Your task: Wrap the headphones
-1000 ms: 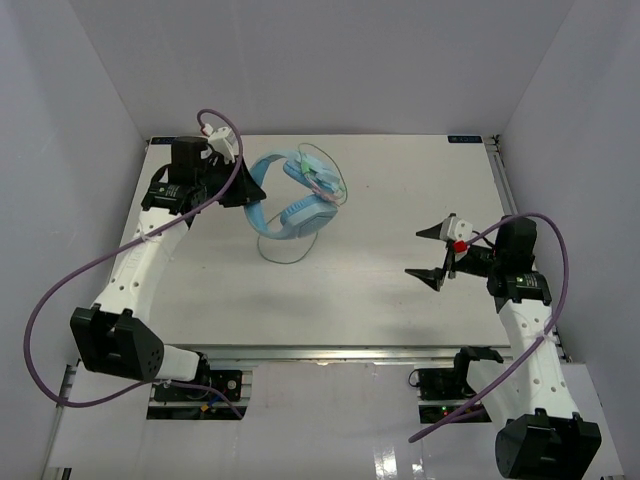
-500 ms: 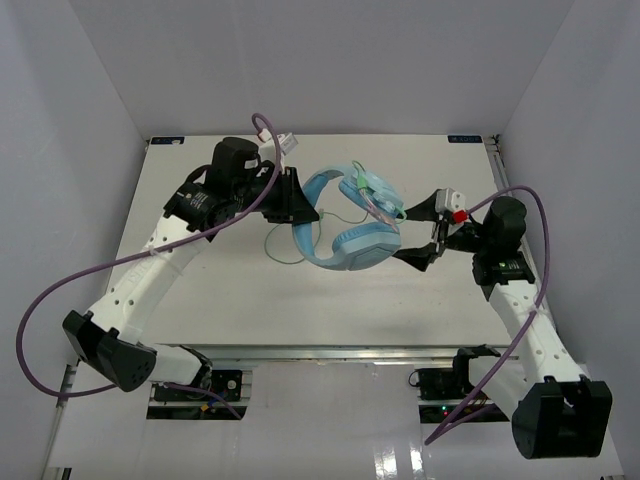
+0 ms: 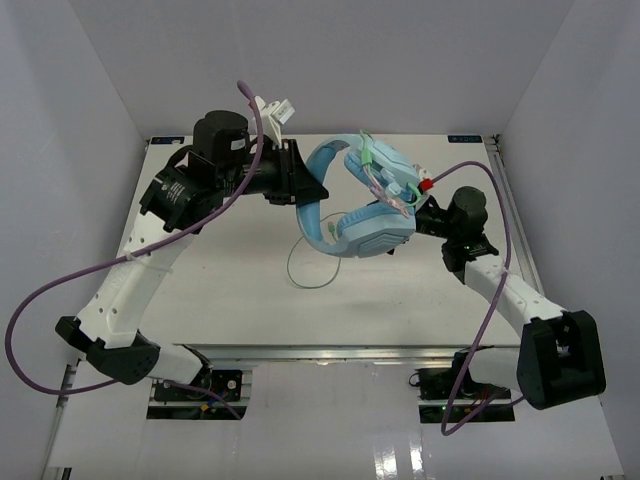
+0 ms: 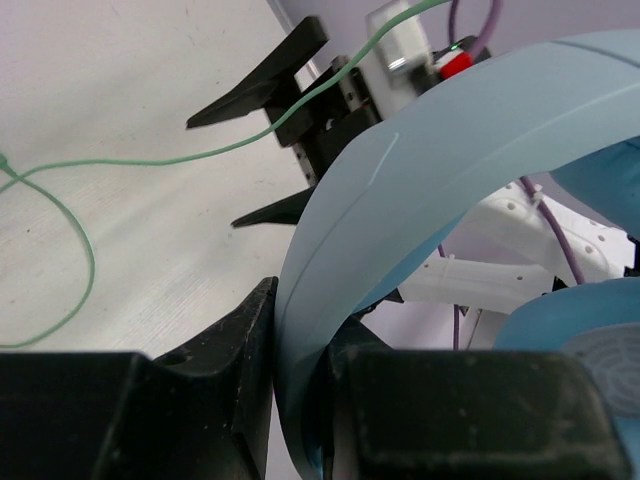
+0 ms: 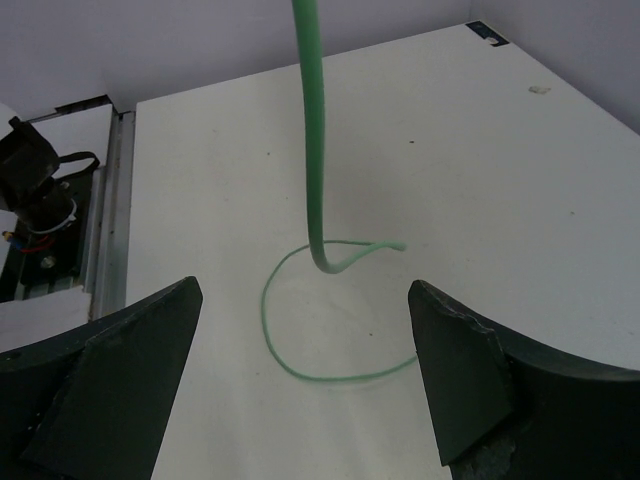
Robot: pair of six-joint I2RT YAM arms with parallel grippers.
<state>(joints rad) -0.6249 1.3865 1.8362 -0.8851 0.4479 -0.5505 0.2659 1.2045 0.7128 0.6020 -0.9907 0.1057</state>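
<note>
Light's bright and even on my overhead feed, coming from above. The white table (image 3: 230, 300) shows only faint, soft shadows under the arms and no harsh glare. Left wrist: the headband (image 4: 400, 190) sits so close it's blurred. Right wrist: the cord (image 5: 312, 130) near the lens smears thick, the table beyond is sharp.

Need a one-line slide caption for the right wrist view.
Right gripper open, green cord hanging between its fingers, a loop of it resting on the table.
</note>
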